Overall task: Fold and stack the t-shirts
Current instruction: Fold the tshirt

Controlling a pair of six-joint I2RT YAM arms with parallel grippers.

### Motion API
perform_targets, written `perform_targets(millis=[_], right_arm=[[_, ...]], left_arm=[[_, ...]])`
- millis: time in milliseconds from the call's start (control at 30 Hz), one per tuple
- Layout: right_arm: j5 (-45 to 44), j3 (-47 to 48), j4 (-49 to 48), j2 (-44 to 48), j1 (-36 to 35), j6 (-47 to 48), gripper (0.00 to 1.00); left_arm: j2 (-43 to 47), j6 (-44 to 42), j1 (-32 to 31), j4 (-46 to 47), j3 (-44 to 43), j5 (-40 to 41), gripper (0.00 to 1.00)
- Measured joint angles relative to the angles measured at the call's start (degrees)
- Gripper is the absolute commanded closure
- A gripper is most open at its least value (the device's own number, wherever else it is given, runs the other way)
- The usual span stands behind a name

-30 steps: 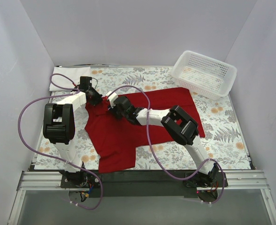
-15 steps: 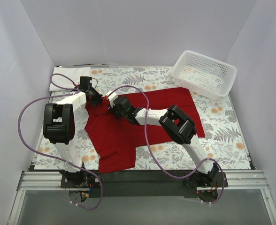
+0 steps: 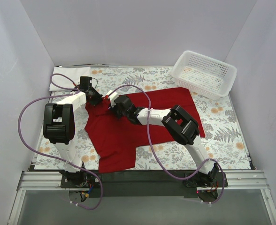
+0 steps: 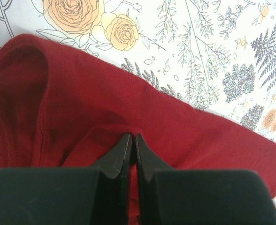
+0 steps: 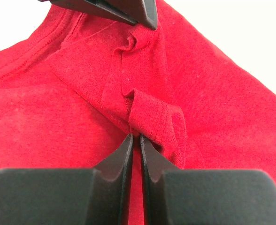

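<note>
While clamped on a ridge of the red t-shirt (image 3: pixel 124 136) beside its collar: left gripper (image 3: pixel 96 100), well left of the white mesh basket (image 3: pixel 194 84), fingertips pressed together with cloth puckered up between them. Just beside it, a little nearer the basket: right gripper (image 3: pixel 111 104), jaws drawn almost together, nipping a small raised fold of the same red cloth at the tips. Between the two pinches, fabric pulled into a short crease. Rest of the red t-shirt spread mostly flat on the floral table cover (image 3: pixel 222 136), hem end reaching toward the basket without touching it, one sleeve lying farthest from the basket at the near edge. Folded white t-shirt (image 3: pixel 65 75) flat in the far corner opposite the basket, well apart from the red one
</note>
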State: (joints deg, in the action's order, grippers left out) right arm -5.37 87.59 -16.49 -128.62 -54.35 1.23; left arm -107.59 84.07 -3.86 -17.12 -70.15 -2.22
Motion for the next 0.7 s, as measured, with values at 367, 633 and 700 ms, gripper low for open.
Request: perform_targets(millis=[367,633,700], right_arm=[[1.6,0.0,0.1,0.0,0.3,-2.4,0.79],[2.4,0.1,0.1,0.0,0.7,-3.3,0.99],[2.6,0.1,0.1,0.0,0.8,-3.6,0.99]], left_arm=[[0.0,-0.3,0.0,0.0,0.0,-0.2,1.00],[0.0,-0.3,0.0,0.0,0.0,-0.2,1.00],[0.0,-0.3,0.0,0.0,0.0,-0.2,1.00]])
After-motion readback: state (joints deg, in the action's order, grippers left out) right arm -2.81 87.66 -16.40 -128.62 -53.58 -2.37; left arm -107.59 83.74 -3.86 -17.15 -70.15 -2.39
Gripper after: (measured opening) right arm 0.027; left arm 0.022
